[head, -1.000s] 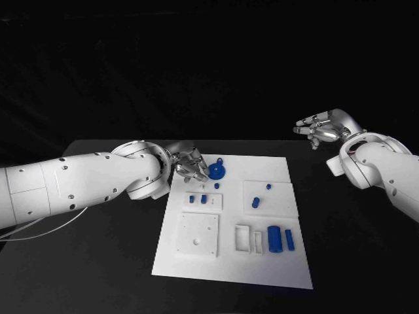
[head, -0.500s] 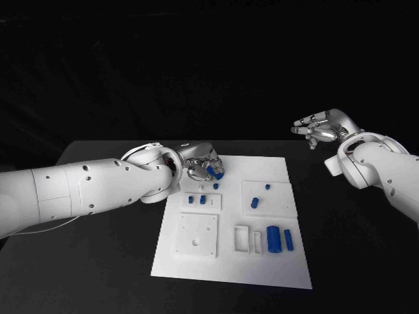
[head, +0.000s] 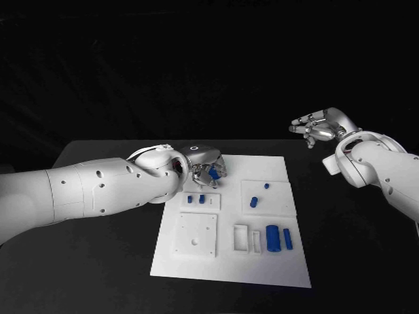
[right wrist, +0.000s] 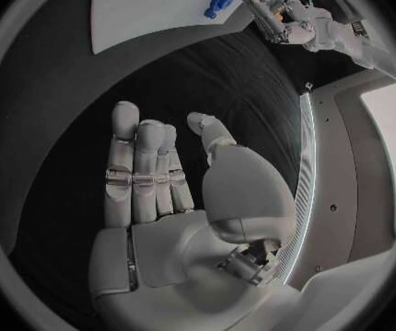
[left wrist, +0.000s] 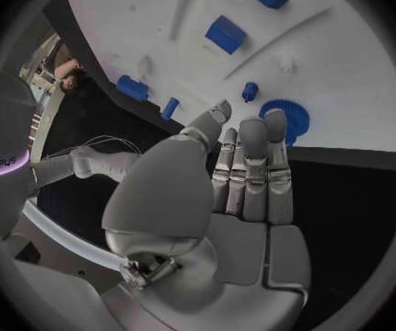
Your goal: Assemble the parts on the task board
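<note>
Two hands. Left hand (left wrist: 244, 162): fingers straight and side by side, holding nothing, over the far-left corner of the task board (head: 266, 258); a blue gear-like part (left wrist: 283, 119) lies on the board just beyond its fingertips. Right hand (head: 321, 127): raised well off the board's right, fingers loosely spread, empty. Small blue parts (head: 275, 237) lie on the board nearer the robot.

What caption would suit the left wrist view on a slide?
Left hand, fingers extended and holding nothing, hovers near the blue gear on the white task board.
</note>
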Robot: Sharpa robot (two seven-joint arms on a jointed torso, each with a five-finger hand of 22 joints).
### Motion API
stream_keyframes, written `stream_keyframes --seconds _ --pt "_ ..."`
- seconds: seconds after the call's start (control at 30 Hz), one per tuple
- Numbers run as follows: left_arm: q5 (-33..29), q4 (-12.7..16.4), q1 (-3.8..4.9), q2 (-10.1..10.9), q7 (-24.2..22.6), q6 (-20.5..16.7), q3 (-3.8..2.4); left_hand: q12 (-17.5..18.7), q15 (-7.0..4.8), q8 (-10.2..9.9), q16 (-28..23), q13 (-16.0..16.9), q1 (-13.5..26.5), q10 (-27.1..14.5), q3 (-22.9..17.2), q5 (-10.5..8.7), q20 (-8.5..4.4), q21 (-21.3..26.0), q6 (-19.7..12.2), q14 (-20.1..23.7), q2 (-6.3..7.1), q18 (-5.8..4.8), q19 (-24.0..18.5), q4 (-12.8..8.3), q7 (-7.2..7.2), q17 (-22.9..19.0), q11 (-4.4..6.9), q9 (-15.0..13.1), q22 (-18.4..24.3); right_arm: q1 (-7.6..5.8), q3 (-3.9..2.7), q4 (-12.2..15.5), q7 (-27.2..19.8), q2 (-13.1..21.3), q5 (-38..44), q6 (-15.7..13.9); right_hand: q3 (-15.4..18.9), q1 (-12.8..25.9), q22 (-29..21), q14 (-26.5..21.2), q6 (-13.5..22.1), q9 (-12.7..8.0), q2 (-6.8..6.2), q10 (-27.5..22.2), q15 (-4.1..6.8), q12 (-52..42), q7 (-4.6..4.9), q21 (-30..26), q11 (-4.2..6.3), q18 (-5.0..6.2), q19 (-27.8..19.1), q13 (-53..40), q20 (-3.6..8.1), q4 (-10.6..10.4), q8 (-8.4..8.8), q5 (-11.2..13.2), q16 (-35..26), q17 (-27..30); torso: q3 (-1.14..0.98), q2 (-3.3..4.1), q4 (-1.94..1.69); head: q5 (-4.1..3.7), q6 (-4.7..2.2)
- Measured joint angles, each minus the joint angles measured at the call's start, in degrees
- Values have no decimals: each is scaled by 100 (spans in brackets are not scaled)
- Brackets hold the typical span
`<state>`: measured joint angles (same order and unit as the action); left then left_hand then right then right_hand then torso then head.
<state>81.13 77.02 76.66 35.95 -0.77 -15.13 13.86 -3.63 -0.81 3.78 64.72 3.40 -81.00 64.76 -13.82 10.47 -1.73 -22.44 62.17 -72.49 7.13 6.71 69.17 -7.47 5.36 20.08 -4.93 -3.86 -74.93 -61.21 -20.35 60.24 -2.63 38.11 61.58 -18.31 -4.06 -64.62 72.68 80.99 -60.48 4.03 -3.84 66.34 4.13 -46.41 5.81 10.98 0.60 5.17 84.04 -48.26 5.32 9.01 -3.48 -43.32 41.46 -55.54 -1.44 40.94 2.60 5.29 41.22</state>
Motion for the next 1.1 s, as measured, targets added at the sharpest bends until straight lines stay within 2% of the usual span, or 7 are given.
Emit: stream_keyframes --seconds 0.23,0.27,0.3,0.47,0.63,0.87,1.1 --pt "232 -67 -18 -60 52 252 0 0 0 0 47 0 -18 0 44 0 -10 77 0 0 18 -1 47 107 0 -57 0 0 1 0 0 -2 -35 -3 -25 -9 -131 -2 -648 -28 40 0 -48 53 -28 579 0 -536 -8 -28 -2 711 -4 25 0 0 -599 475 1 -5 -1 -2 4" --pt "255 -78 -22 -67 59 275 0 0 0 0 47 1 -18 0 29 0 2 77 0 0 18 -2 59 121 0 -64 0 0 1 0 0 -3 -41 -3 -31 -11 -161 -24 -846 -29 41 0 -69 112 -29 732 1 -660 -20 -29 -3 913 -42 50 0 0 -794 602 1 -5 -1 -2 4" --pt "262 -81 -23 -68 62 282 0 0 0 0 47 1 -18 0 28 0 10 77 0 0 18 -2 68 123 0 -64 0 0 1 0 0 -4 -44 -3 -33 -12 -172 -23 -903 -29 41 0 -69 125 -29 776 0 -675 -19 -29 -3 965 -44 52 0 0 -848 634 1 -6 -1 -2 5" --pt "364 -135 -44 -95 98 375 -1 0 0 0 91 1 -41 7 -11 0 -11 77 -20 0 41 -3 88 162 21 -80 8 -1 1 0 0 -7 -84 -1 -71 -28 -254 -23 -1869 -23 69 0 -69 218 -88 1298 28 -716 -69 -31 -32 1677 -94 48 0 0 -1499 964 2 -6 -1 -2 5" --pt "430 -188 -57 -126 129 412 -1 0 0 0 91 1 -41 80 -153 35 -11 77 7 0 41 -4 89 190 48 -95 10 4 1 -1 0 -6 -118 1 -106 -49 -254 -23 -2449 -13 70 -2 -69 217 -97 1295 29 -716 -69 -32 -33 1903 -94 48 0 0 -1651 950 1 -5 -1 -7 5" --pt "493 -272 -73 -156 163 431 -2 0 20 0 118 -3 -59 157 -334 35 -11 3 37 -20 23 -7 89 187 78 -113 13 6 2 -1 0 0 -151 3 -136 -70 -254 -23 -2716 7 69 -4 -69 217 -117 1271 29 -690 -69 -33 -33 2029 -94 48 0 1 -1702 928 -1 -5 -1 -15 4" --pt "524 -311 -84 -170 183 474 -2 0 -12 0 159 -2 -65 317 -417 35 -11 -83 70 -52 18 -9 88 199 87 -114 70 6 2 -1 0 2 -168 2 -154 -80 -253 -23 -2822 29 69 -4 -69 217 -97 1251 29 -689 -69 -34 -33 2073 -94 48 0 4 -1722 924 -3 -5 -3 -23 16"
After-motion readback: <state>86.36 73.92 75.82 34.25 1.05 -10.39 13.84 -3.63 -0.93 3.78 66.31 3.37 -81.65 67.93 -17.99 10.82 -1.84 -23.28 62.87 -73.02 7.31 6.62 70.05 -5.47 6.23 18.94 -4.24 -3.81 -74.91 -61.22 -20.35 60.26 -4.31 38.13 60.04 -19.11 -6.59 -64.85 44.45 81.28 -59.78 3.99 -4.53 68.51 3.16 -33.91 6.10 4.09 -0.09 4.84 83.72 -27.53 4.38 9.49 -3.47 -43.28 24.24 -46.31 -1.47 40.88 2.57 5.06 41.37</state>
